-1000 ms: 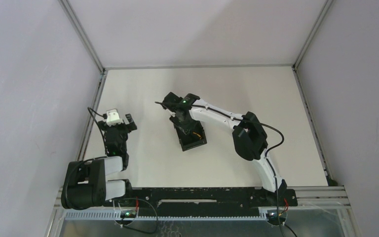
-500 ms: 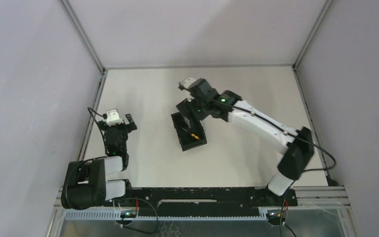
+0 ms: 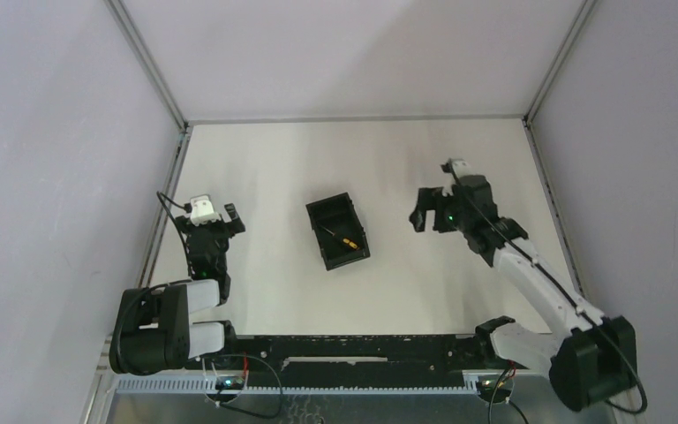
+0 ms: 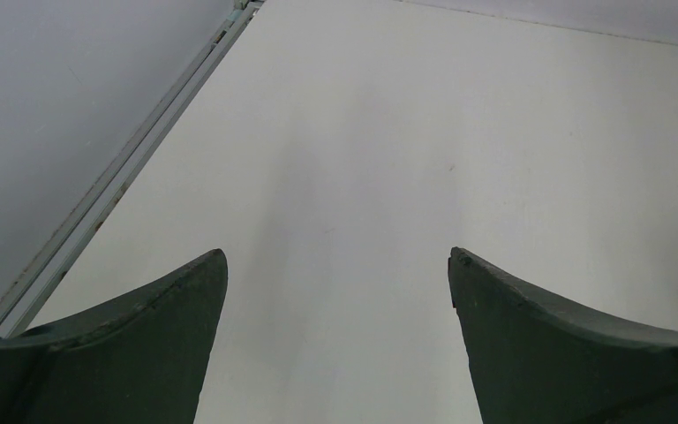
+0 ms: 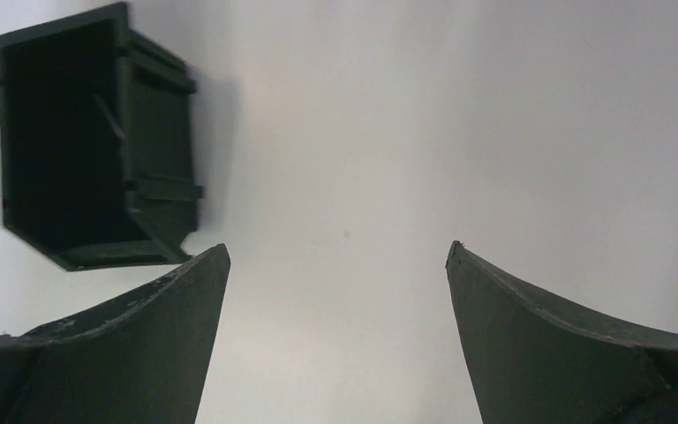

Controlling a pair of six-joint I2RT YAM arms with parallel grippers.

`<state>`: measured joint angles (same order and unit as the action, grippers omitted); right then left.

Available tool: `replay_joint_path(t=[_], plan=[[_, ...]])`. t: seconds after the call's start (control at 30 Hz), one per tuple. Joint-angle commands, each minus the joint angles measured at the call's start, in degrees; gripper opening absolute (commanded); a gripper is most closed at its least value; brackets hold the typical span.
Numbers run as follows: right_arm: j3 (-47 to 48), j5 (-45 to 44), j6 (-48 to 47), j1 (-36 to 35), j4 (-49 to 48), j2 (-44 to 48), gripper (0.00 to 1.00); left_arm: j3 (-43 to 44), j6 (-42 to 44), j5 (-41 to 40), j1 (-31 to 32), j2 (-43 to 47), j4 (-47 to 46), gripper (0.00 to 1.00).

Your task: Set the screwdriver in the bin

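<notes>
— Sitting on the pale bench (image 3: pixel 265 159), the bin (image 3: pixel 330 205) is a black open-top box. The screwdriver (image 3: pixel 343 239) lies slanted on its floor, with a yellow-orange and black handle and a thin dark shaft.

— And the right end effector (image 3: pixel 422 214)?

— Released, jaws spread wide, holding nothing, well apart from the bin on its left. The left end effector (image 3: pixel 219 216) is also spread and empty, near the left edge.

— The wrist views?

— The right wrist shows the bin (image 5: pixel 161 150) from the side, with a ribbed outer wall and a dark interior. The handle's colour shows only from above.
</notes>
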<state>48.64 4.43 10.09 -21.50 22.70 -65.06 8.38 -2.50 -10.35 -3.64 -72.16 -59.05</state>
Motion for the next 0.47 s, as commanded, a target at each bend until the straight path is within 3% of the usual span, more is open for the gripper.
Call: replay_joint_path(t=[0.0, 0.13, 0.43], plan=[[-9.9, 1.0, 4.3, 6.5, -11.2, 9.6, 1.0, 2.5, 1.0, -0.2, 0.3, 0.0, -1.9, 1.0], [-18.0, 1.4, 6.3, 12.3, -14.5, 15.9, 1.0, 2.5, 1.0, -0.2, 0.3, 0.0, -1.9, 1.0], [-25.2, -0.9, 7.9, 13.0, -18.8, 19.3, 1.0, 2.6, 1.0, -0.1, 0.3, 0.0, -1.9, 1.0]])
